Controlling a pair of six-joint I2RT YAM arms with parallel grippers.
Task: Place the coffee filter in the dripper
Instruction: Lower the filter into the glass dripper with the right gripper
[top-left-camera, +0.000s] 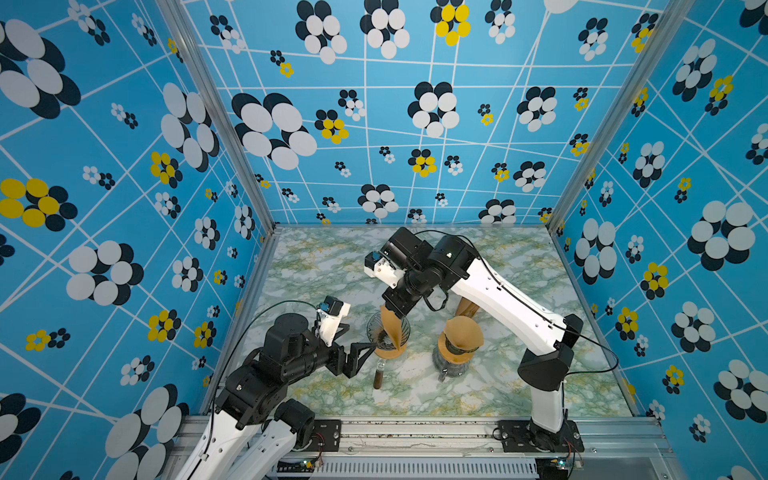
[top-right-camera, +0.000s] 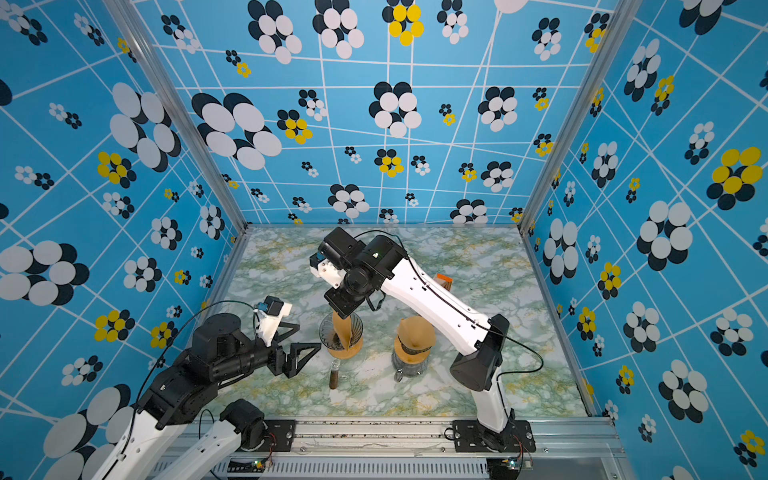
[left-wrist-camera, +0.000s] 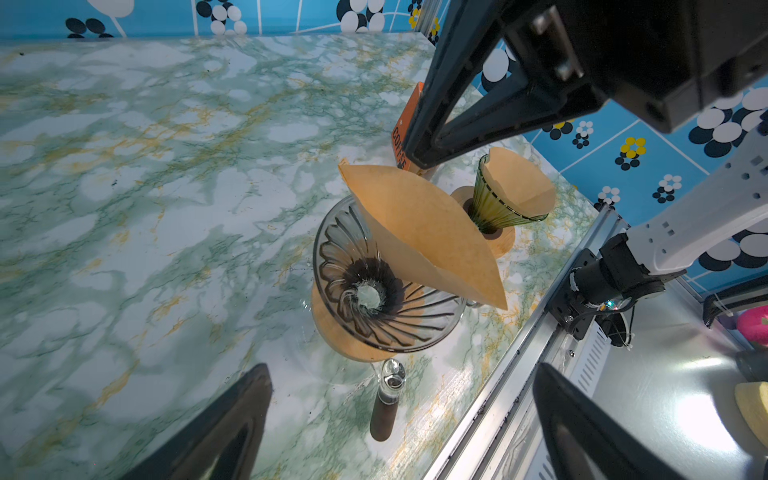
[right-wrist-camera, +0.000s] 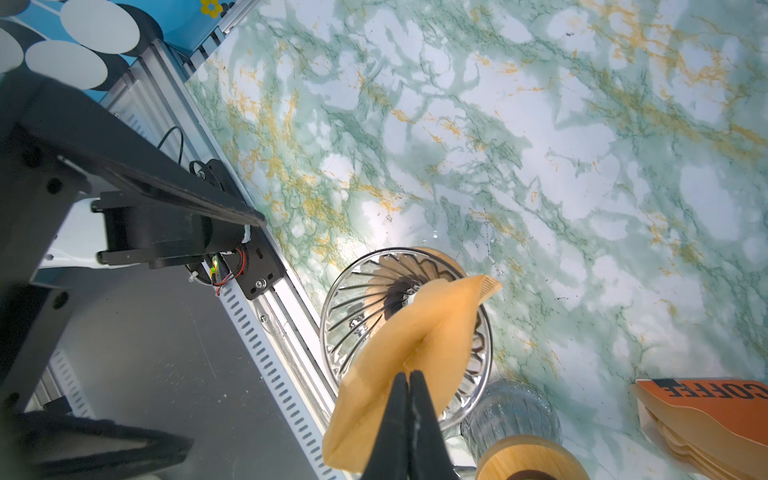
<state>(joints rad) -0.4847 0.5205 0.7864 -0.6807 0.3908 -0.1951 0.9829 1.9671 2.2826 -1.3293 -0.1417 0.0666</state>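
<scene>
In both top views the marble table (top-left-camera: 498, 395) is boxed in by patterned walls on three sides and by the metal rail (top-left-camera: 415, 428) along the front. The broad far half lies open, while everything stands in a near row. The glass dripper (top-left-camera: 374, 328) stands left of centre. A second dripper (top-left-camera: 461, 336), already lined with paper, stands just to its right, and an orange filter pack (top-right-camera: 444, 280) shows behind the right arm. A dark handle piece (top-right-camera: 333, 376) lies just in front of the glass dripper. The right gripper (top-left-camera: 388, 309) reaches across the middle and hangs the coffee filter (top-left-camera: 392, 328) over the dripper's mouth, point downward. The left gripper (top-left-camera: 360, 337) waits just beside the dripper's left rim, jaws spread wide and holding nothing. In the left wrist view its two fingers (left-wrist-camera: 232, 424) stand far apart either side of the dripper (left-wrist-camera: 374, 299). The filter (left-wrist-camera: 424, 232) is partly open and slants across the rim, not seated in the cone. In the right wrist view the right gripper (right-wrist-camera: 409, 376) is pinched fully closed on the filter's (right-wrist-camera: 415, 332) upper edge. Its far corner lies over the dripper's (right-wrist-camera: 357, 286) rim, and I cannot tell whether paper touches glass.
</scene>
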